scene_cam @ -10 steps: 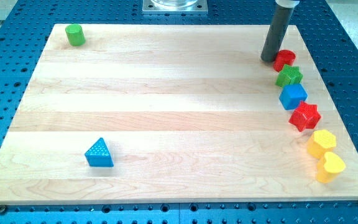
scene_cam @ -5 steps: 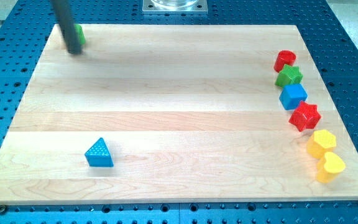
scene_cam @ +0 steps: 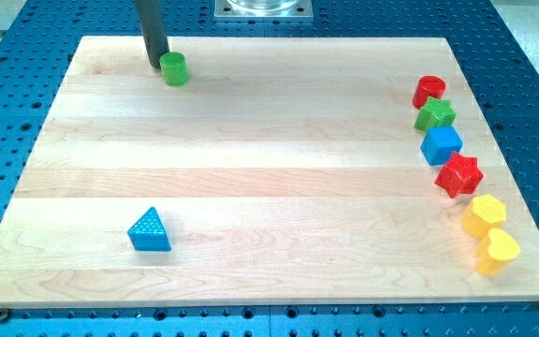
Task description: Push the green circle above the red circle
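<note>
The green circle (scene_cam: 174, 68) sits near the view's top left of the wooden board (scene_cam: 251, 178). My tip (scene_cam: 158, 65) touches its left side, the dark rod rising toward the view's top. The red circle (scene_cam: 429, 91) lies far off at the view's right, at the top of a column of blocks. The two circles are at about the same height in the view, the green one slightly higher.
Below the red circle runs a column: a green star (scene_cam: 435, 115), a blue cube (scene_cam: 441, 145), a red star (scene_cam: 459, 175), a yellow hexagon (scene_cam: 484, 215) and a yellow heart (scene_cam: 498, 251). A blue triangle (scene_cam: 149, 230) lies at the lower left.
My tip swung from beside the red circle across to the green circle at the top left, then pushed it rightward and slightly down along the board's top.
</note>
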